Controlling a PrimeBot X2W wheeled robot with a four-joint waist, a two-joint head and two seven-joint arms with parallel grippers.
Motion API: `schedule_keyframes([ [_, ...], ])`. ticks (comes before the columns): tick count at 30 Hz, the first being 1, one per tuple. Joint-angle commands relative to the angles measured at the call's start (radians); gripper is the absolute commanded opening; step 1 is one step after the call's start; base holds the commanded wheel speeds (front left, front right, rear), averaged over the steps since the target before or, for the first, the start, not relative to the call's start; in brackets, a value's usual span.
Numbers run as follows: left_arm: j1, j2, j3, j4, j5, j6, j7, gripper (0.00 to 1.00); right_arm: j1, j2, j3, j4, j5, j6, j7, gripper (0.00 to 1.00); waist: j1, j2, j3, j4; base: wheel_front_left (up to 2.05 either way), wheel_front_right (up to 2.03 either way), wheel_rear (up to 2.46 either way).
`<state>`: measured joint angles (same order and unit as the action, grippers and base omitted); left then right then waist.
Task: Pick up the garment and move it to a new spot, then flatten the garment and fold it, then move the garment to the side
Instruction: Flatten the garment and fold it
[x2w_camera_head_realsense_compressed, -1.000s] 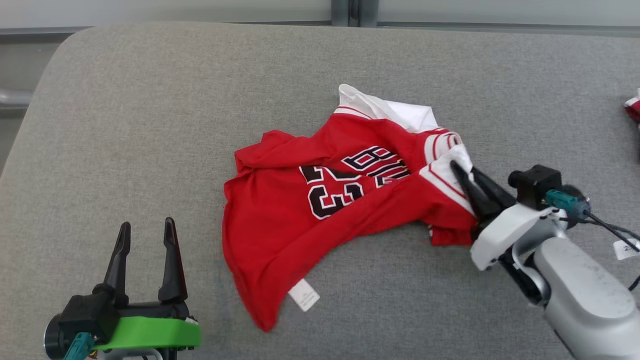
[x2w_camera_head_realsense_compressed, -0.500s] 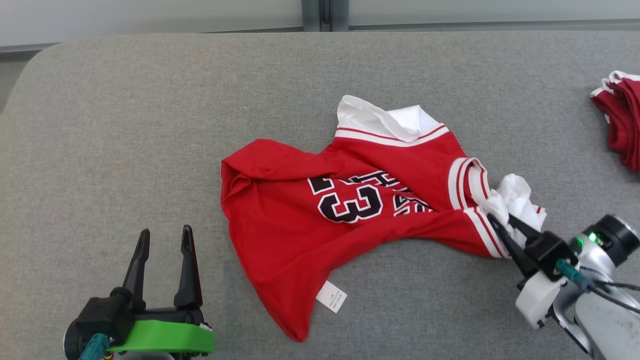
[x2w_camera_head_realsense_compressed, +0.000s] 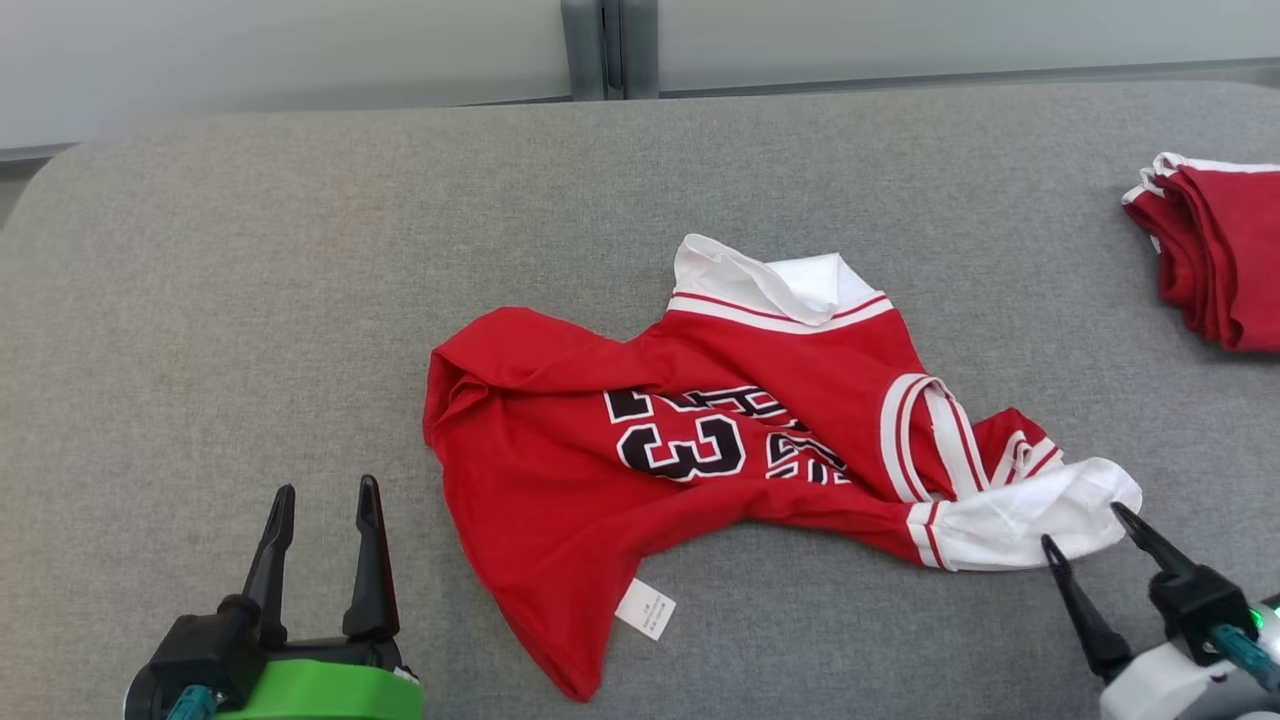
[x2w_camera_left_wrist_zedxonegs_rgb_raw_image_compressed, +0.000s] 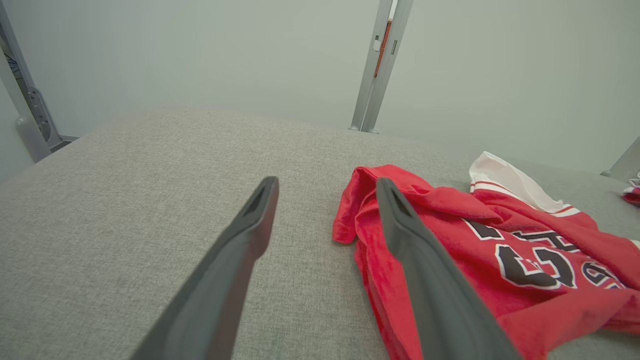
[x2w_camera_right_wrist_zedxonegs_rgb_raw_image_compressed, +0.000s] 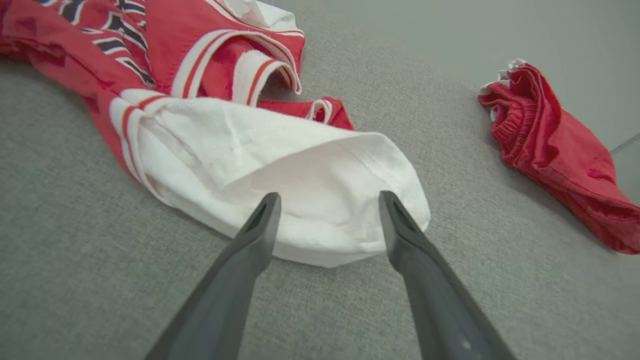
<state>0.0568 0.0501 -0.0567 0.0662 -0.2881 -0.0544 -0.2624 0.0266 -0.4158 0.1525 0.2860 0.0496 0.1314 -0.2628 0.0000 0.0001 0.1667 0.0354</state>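
R fingers (x2w_camera_head_realsense_compressed: 1078, 603) spread wide, empty; L fingers (x2w_camera_head_realsense_compressed: 368, 560) wide too.
Red jersey (x2w_camera_head_realsense_compressed: 640, 450) lies crumpled mid-counter (x2w_camera_head_realsense_compressed: 250, 300), 2 o'clock from L fingers; its white sleeve (x2w_camera_head_realsense_compressed: 1020, 520) just by R tips, 11 o'clock.

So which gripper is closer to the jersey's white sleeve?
Right. The right gripper sits open, tips at the edge of the white sleeve; the left gripper is open, past the far end of the jersey.
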Motion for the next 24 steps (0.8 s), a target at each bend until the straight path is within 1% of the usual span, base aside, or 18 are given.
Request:
schedule_keyframes([
  [1, 0.015, 0.001, 0.001, -0.001, 0.010, -0.007, -0.003, 1.00, 0.048, 0.009, -0.035, -0.024, 0.020, -0.002, -0.002, 1.00, 0.0000, -0.0001, -0.022, 0.002, 0.00, 0.00, 0.00],
  [4, 0.021, 0.001, -0.003, -0.002, 0.004, -0.006, -0.003, 1.00, 0.124, 0.016, -0.090, -0.081, 0.069, -0.002, -0.002, 1.00, 0.0000, -0.0001, -0.039, 0.011, 0.00, 0.00, 0.00],
  [6, 0.027, 0.001, -0.005, -0.006, 0.000, 0.000, -0.003, 1.00, 0.158, 0.008, -0.128, -0.119, 0.102, -0.002, -0.002, 1.00, 0.0000, -0.0001, -0.045, 0.013, 0.00, 0.00, 0.00],
  [8, 0.037, 0.001, -0.009, -0.010, -0.004, 0.005, -0.003, 1.00, 0.182, 0.021, -0.164, -0.162, 0.137, -0.002, 0.012, 1.00, 0.0000, -0.0001, -0.050, 0.012, 0.00, 0.00, 0.00],
  [11, 0.043, 0.001, -0.018, -0.010, -0.004, 0.005, -0.003, 1.00, 0.167, 0.004, -0.218, -0.194, 0.181, -0.002, 0.044, 1.00, 0.0000, -0.0001, -0.051, 0.008, 0.00, 0.00, 0.00],
  [12, 0.042, 0.001, -0.021, -0.011, -0.002, 0.004, -0.003, 1.00, 0.148, 0.009, -0.235, -0.199, 0.196, -0.002, 0.057, 1.00, 0.0000, -0.0001, -0.049, 0.006, 0.00, 0.00, 0.00],
  [14, 0.037, 0.001, -0.031, -0.009, 0.002, 0.000, -0.003, 1.00, 0.106, 0.015, -0.268, -0.195, 0.218, -0.002, 0.095, 1.00, 0.0000, -0.0001, -0.046, 0.004, 0.00, 0.00, 0.00],
  [15, 0.030, 0.001, -0.034, -0.008, 0.002, -0.002, -0.003, 1.00, 0.088, 0.008, -0.274, -0.182, 0.210, -0.002, 0.124, 1.00, 0.0000, -0.0001, -0.044, 0.003, 0.00, 0.00, 0.00],
  [17, 0.020, 0.001, -0.043, -0.004, 0.004, -0.005, -0.003, 1.00, 0.050, 0.019, -0.263, -0.152, 0.219, -0.002, 0.186, 1.00, 0.0000, -0.0001, -0.041, 0.004, 0.00, 0.00, 0.00],
  [20, 0.012, 0.001, -0.057, -0.001, 0.001, -0.002, -0.003, 1.00, 0.001, 0.021, -0.195, -0.092, 0.215, -0.002, 0.268, 1.00, 0.0000, -0.0001, -0.036, 0.010, 0.00, 0.00, 0.00],
  [24, 0.012, 0.002, -0.068, 0.007, -0.007, 0.002, -0.003, 1.00, -0.020, 0.029, -0.123, -0.022, 0.245, -0.002, 0.308, 1.00, 0.0000, -0.0001, -0.037, 0.024, 0.00, 0.00, 0.00],
])
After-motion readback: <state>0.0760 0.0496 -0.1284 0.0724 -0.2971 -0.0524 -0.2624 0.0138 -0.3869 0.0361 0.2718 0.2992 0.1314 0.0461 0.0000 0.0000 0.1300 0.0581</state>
